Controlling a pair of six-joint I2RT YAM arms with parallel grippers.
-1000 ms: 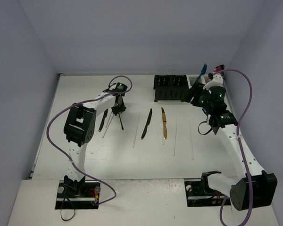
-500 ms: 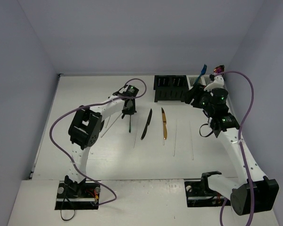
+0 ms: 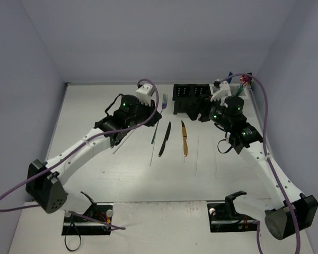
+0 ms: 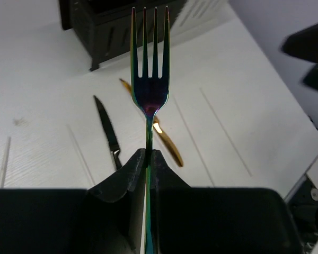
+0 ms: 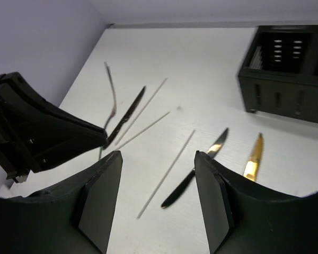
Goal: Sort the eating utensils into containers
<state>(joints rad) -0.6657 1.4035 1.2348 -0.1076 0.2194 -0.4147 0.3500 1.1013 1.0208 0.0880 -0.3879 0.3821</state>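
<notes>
Slip risk: closed left jaws pinch the iridescent fork [image 4: 150, 79] by its slim handle, aloft near the black caddy [image 3: 191, 99]; it may swivel; right jaws gape, empty.

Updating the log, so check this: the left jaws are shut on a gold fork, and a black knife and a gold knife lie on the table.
Wrong colour: the fork in the left jaws is iridescent, not gold, as the left wrist view shows. The jaws are shut on it, and the black knife and gold knife lie on the table.
</notes>
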